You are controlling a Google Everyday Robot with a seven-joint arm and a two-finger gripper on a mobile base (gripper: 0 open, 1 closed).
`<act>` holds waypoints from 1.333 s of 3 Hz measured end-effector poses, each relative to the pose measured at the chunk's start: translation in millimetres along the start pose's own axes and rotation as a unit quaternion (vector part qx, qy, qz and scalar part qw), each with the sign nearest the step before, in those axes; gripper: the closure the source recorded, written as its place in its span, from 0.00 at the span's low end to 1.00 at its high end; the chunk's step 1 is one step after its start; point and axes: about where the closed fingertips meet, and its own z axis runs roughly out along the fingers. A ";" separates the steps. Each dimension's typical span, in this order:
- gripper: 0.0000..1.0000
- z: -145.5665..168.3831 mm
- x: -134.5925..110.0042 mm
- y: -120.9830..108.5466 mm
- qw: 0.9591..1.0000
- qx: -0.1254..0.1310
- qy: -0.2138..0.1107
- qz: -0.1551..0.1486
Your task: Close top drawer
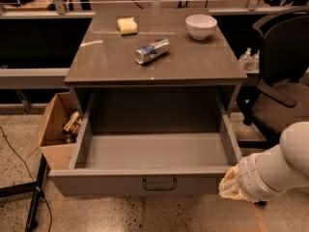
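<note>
We see the top drawer pulled far out of the grey cabinet towards us, its grey floor and side walls in full view and its small dark loop handle at the centre of the front panel. The claw sits low on the right, just beside the right end of that front panel, at the tip of a thick white arm. The claw is closed, but we cannot tell whether it touches the panel.

On the floor to the left of the drawer stands an open cardboard box holding a few pale, wood-coloured bits that we cannot make out.

On the counter above, a can lies on its side near the middle, a yellow sponge at the back left, and a white bowl at the back right. A dark office chair stands on the right, on a speckled floor.
</note>
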 end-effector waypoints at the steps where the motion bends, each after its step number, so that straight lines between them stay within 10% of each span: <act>1: 1.00 18.6 -7.0 4.6 0.999 0.020 -0.007 -0.030; 4: 1.00 34.3 -25.7 -26.0 0.978 0.156 0.030 -0.135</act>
